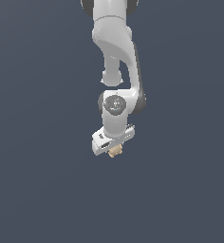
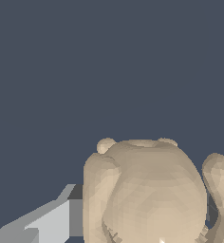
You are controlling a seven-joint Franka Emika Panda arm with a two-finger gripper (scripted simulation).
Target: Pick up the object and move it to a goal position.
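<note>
Views: exterior view shows part of the white arm (image 1: 115, 71) reaching down from 12 o'clock over a plain slate-grey ground (image 1: 38, 190); wrist view shows only the object close up and one finger.
Object: tan lumpy object (image 1: 115, 152) sits at the gripper's (image 1: 112, 151) tip, just below frame centre; in the wrist view the object (image 2: 147, 190) is rounded, faceted, with small bumps on its crown and a lobe at 3 o'clock.
Jaws: one pale grey finger (image 2: 52, 220) lies against the object's side at 8 o'clock; the other is hidden, so the grip looks like a pinch on the object.
Hidden: object's underside is cut off; whether it touches the ground is unclear.
</note>
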